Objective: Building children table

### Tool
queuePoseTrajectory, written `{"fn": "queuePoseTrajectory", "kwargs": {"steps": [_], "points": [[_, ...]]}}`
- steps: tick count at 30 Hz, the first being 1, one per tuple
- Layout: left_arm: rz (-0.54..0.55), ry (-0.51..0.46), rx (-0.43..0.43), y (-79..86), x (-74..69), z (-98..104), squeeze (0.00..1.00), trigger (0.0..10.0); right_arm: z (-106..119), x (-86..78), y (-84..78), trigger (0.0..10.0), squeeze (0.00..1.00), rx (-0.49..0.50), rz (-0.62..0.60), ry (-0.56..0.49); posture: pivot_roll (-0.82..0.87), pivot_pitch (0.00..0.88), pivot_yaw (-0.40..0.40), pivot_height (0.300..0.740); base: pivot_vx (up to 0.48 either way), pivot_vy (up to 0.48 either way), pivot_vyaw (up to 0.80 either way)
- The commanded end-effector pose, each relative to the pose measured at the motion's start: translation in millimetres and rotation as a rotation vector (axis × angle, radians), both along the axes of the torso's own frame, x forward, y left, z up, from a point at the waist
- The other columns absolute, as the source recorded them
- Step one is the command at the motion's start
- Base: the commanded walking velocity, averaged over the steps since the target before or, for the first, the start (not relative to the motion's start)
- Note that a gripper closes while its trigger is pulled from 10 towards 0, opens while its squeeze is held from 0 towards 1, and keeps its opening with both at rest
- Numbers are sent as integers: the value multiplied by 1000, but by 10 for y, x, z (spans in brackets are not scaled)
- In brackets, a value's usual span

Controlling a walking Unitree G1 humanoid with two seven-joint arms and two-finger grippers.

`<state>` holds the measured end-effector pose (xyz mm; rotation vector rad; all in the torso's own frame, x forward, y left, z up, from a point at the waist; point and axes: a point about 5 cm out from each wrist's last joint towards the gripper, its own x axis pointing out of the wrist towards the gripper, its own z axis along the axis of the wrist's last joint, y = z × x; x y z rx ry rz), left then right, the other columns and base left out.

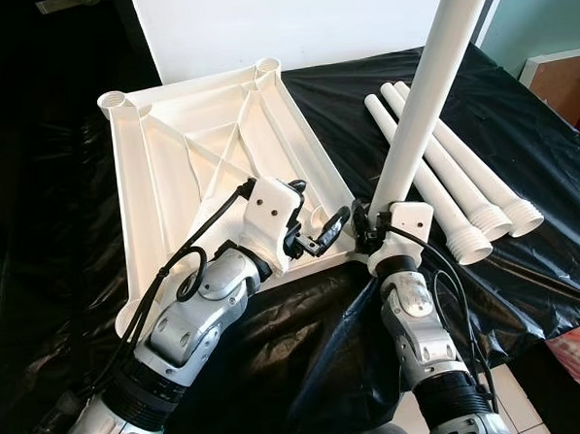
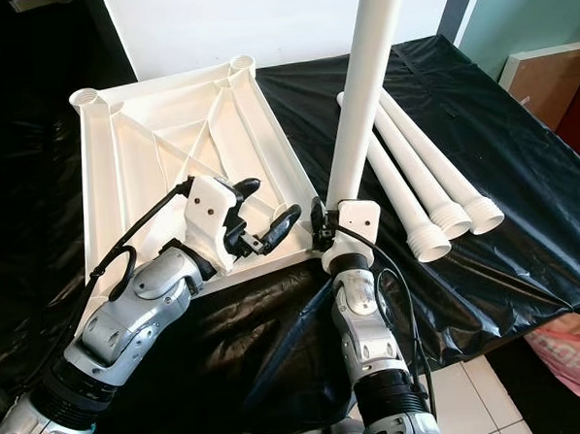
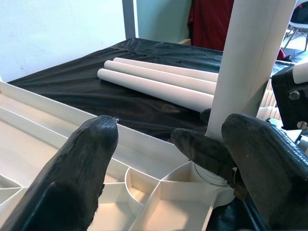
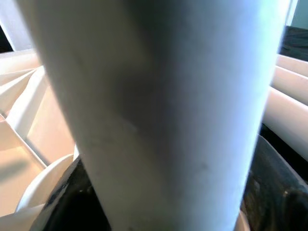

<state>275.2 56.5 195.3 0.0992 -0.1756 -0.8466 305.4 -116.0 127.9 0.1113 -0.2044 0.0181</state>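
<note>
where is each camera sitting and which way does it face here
Left eye view: on the head, looking down at the upturned tabletop; shows both arms, left pincer, right pincer.
Right eye view: same head, same scene, three spare legs on the black sheet.
Left wrist view: along its open fingers toward the corner socket.
Right wrist view: pressed close to the upright leg.
Both wrist views share that leg.

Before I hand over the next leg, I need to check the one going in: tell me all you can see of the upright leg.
The upright leg is a smooth white tube, plastic by its look, standing slightly tilted at the near right corner of the upside-down tabletop. Its lower end meets the round corner socket. The right gripper is shut on it near the base. Its top runs out of view. The left gripper is open beside it.
</note>
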Motion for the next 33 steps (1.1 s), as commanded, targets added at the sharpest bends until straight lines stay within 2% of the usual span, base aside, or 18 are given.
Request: {"fn": "queuePoseTrajectory", "kwargs": {"steps": [1, 2, 3, 4, 8, 15, 17, 25, 26, 29, 30, 33], "points": [[-246, 9, 56, -84, -124, -33, 0, 10000, -10, -19, -131, 10000, 1000, -20, 76, -8, 7, 123, -10, 740, 0, 0, 0], [-246, 9, 56, -84, -124, -33, 0, 10000, -10, -19, -131, 10000, 1000, -20, 76, -8, 7, 123, -10, 740, 0, 0, 0], [-245, 9, 55, -86, -122, -33, 0, 10000, 27, -23, -203, 10000, 8, -51, 139, -29, 7, 123, -10, 740, 0, 0, 0], [-245, 9, 55, -86, -122, -33, 0, 10000, 27, -23, -203, 10000, 8, -51, 139, -29, 7, 123, -10, 740, 0, 0, 0], [-248, 13, 60, -85, -130, -47, 0, 10000, 100, 15, -309, 10000, 0, -121, 276, -41, 7, 124, -8, 740, 0, 0, 0], [-266, 26, 73, -86, -150, -72, 0, 10000, 131, 44, -345, 10000, 0, -186, 390, -35, 4, 122, -3, 740, 0, 0, 0], [-293, 35, 88, -90, -181, -102, 0, 10000, 134, 44, -364, 10000, 0, -232, 467, -30, 2, 121, -2, 740, 0, 0, 0], [-321, 50, 123, -110, -204, -171, 0, 10000, 138, 85, -444, 10000, 0, -304, 577, 5, -1, 113, -5, 740, 0, 0, 0], [-322, 50, 127, -111, -206, -176, 0, 10000, 138, 98, -468, 4863, 0, -317, 590, 12, -1, 113, -5, 740, 0, 0, 0], [-323, 50, 129, -114, -207, -179, 0, 10000, 136, 105, -484, 4863, 0, -323, 597, 17, 1, 109, -8, 740, 0, 0, 0], [-322, 50, 130, -112, -208, -180, 0, 10000, 131, 110, -498, 0, 0, -331, 604, 21, 3, 107, -9, 740, 0, 0, 0], [-320, 51, 131, -108, -207, -182, 0, 10000, 122, 114, -514, 0, 0, -343, 607, 27, 4, 105, -10, 740, 0, 0, 0]]}}
